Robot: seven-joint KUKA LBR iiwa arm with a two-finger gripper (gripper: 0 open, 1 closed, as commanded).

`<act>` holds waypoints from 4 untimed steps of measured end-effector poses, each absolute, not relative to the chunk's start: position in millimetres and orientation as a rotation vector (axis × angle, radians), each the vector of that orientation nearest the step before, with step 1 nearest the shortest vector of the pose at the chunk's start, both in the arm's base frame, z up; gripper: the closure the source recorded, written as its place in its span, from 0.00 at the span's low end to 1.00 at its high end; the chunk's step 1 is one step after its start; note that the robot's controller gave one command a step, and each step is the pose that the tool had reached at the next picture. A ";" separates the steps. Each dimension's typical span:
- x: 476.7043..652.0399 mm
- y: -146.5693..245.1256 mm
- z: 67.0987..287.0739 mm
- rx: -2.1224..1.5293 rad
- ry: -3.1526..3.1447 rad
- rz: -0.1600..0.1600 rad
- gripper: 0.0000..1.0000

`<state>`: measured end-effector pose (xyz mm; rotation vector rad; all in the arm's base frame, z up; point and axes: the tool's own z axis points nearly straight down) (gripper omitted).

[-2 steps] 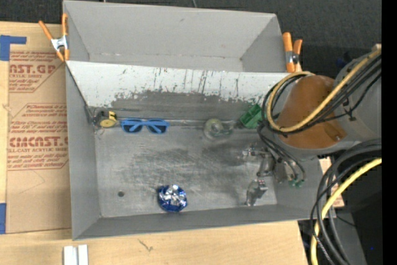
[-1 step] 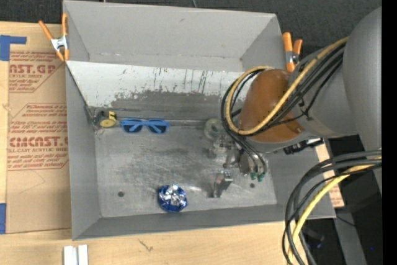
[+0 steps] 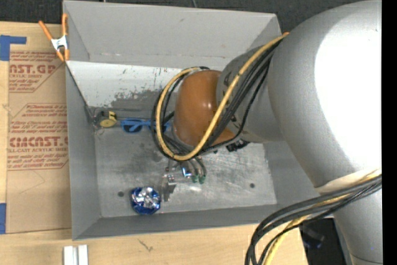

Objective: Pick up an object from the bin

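Observation:
My gripper (image 3: 182, 175) hangs low over the middle of the bin floor, under the arm's orange cover. A small ball of crumpled blue and silver foil (image 3: 145, 200) lies near the bin's front wall, just left of and below the gripper, apart from it. A blue tool-like thing (image 3: 135, 126) lies against the back left of the floor, partly hidden by the cables. A small yellow piece (image 3: 108, 122) rests at its left end.
The bulky arm and its looped cables cover the back right of the bin and hide the floor there. Bare scuffed floor lies to the left of the gripper, between the foil ball and the blue thing.

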<state>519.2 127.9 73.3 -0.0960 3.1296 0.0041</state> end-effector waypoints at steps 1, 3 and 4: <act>482.4 206.3 78.4 -0.355 3.115 0.006 0.00; 484.9 202.3 180.9 -0.307 3.119 0.005 1.00; 499.4 198.5 225.6 -0.317 3.118 0.003 1.00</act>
